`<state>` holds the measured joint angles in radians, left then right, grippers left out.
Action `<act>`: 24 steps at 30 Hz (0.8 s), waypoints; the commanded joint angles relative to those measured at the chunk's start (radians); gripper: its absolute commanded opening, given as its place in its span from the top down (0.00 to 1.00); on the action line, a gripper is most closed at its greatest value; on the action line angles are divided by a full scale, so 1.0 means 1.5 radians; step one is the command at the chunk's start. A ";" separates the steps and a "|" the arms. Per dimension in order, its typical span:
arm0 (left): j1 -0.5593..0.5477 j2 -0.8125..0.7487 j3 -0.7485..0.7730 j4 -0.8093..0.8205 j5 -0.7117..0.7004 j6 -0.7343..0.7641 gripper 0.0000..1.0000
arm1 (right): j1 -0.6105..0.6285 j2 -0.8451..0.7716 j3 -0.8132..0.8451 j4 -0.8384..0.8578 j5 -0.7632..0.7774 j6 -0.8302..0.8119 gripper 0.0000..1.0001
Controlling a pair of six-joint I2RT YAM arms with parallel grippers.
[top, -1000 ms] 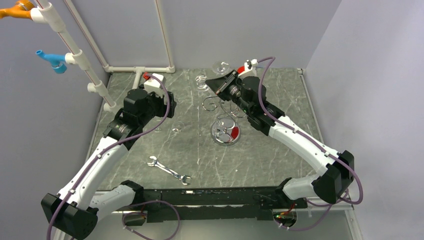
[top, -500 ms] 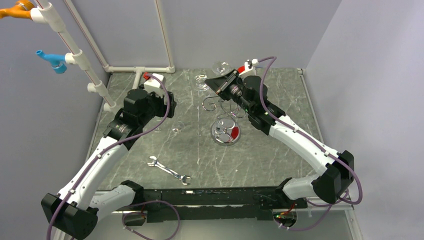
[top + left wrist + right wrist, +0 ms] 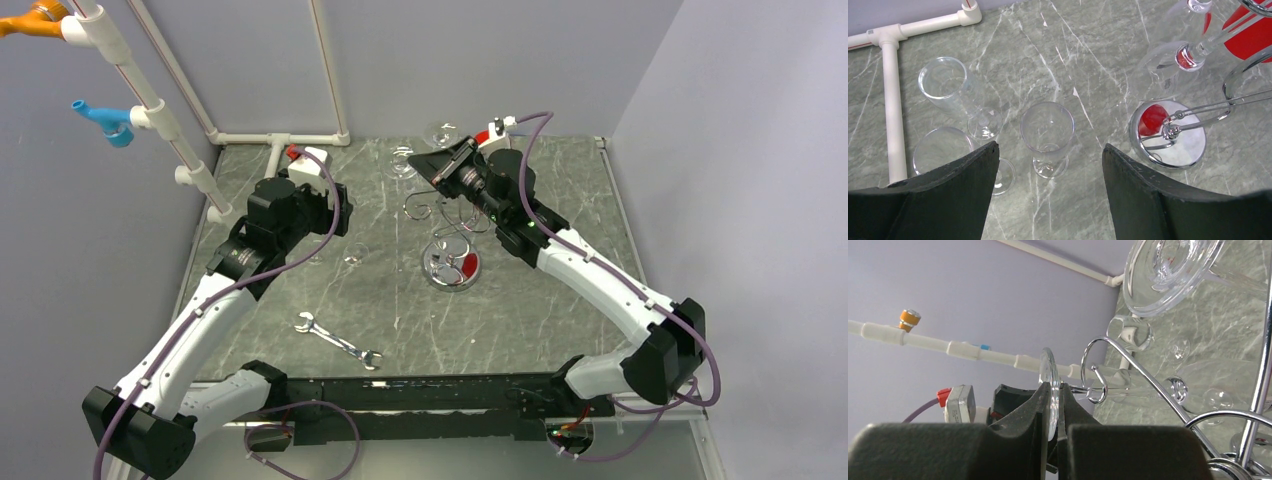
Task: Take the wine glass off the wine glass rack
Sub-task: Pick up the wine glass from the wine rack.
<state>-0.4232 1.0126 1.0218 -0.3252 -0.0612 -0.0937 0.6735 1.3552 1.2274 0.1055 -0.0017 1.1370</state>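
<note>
One wine glass (image 3: 1048, 369), foot inside right tool (image 3: 1056, 394)

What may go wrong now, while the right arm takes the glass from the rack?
The right jaws pinch only the thin rim of the clear wine glass's round foot; it may slip or chip.
Its stem seems to sit inside a curled arm of the chrome wire rack with the shiny round base; a wrong pull may tip the rack and shake another clear glass hanging there.
</note>
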 commanded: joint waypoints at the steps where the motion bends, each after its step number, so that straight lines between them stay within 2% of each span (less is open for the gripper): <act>1: -0.002 0.001 0.032 0.002 -0.008 0.006 0.22 | -0.008 0.004 0.016 0.069 -0.025 0.032 1.00; 16: -0.002 0.000 0.032 0.001 -0.012 0.008 0.22 | -0.011 0.016 0.012 0.100 -0.074 0.056 1.00; 24: -0.002 0.001 0.033 0.000 -0.010 0.008 0.22 | -0.012 -0.009 0.006 0.080 -0.057 0.034 1.00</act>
<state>-0.4232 1.0126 1.0222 -0.3279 -0.0689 -0.0906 0.6559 1.3800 1.2274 0.1696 -0.0689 1.1889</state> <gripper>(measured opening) 0.784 0.104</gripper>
